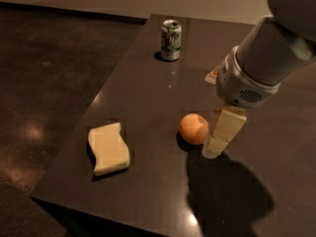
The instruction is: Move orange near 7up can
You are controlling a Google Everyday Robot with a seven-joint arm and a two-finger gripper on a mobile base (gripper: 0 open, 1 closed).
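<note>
The orange (193, 128) is a small round fruit resting on the dark table (148, 88), right of centre. The 7up can (171, 40) stands upright near the table's far left edge, well behind the orange. My gripper (215, 147) hangs from the white arm at the right. Its cream tip hangs above the tabletop right beside the orange, on the orange's right side. The orange is not lifted.
A pale yellow wavy sponge (108, 148) lies near the table's front left corner. My gripper's other finger shows partly behind the arm. The table's left and front edges drop to a dark floor (44, 83).
</note>
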